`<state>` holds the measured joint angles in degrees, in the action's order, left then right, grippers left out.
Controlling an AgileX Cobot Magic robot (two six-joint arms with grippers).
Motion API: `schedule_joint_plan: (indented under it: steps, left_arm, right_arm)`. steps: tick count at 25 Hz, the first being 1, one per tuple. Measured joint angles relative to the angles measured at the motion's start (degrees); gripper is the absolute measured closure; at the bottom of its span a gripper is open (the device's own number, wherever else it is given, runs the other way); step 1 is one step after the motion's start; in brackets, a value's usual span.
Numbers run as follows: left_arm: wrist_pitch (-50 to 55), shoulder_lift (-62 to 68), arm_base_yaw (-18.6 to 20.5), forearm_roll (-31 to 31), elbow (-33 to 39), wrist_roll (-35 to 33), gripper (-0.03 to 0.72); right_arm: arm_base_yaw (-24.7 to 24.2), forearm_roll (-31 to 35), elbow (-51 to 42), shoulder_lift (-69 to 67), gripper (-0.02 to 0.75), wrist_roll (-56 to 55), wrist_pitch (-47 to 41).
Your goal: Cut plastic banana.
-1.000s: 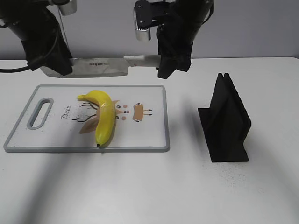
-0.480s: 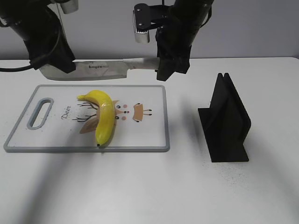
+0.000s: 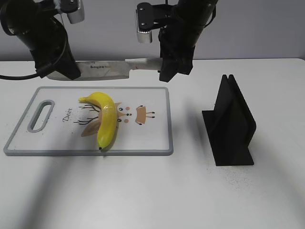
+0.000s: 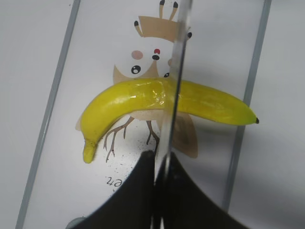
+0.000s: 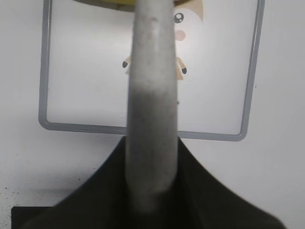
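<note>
Both claws grip one knife (image 3: pixel 107 68): your right gripper (image 3: pixel 174 64) clamps its pale rounded handle, your left gripper (image 3: pixel 57 64) pinches the flat steel blade's far end. Below, near of the blade, the plastic banana (image 3: pixel 107 119) lies loose on the smooth grey-rimmed cutting board (image 3: pixel 157 138). Glossy and curved, it may roll or skid if your blade descends off-centre or tilted.
</note>
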<state>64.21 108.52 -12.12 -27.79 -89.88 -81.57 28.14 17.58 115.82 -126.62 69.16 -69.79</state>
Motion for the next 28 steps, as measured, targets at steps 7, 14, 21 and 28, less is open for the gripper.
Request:
schedule_joint_plan:
  steps: [7, 14, 21, 28]
  left_arm:
    - [-1.4, 0.7, 0.0, -0.3, 0.0, -0.6, 0.684]
    - [-4.3, 7.7, 0.0, -1.9, 0.6, -1.1, 0.683]
    - [-8.8, 15.2, -1.7, -2.3, 1.3, -1.6, 0.680]
    - [-9.5, 17.2, -2.2, -2.8, 1.1, -2.2, 0.680]
  right_arm:
    - [0.0, -1.0, 0.1, -0.4, 0.577, -2.4, 0.1]
    - [0.0, -2.7, 0.1, -5.4, 0.577, -3.0, 0.3]
    - [-0.6, -4.2, 0.8, -12.9, 0.577, -3.5, 0.5]
    - [-0.6, -4.8, 1.4, -14.0, 0.576, -3.2, 0.5]
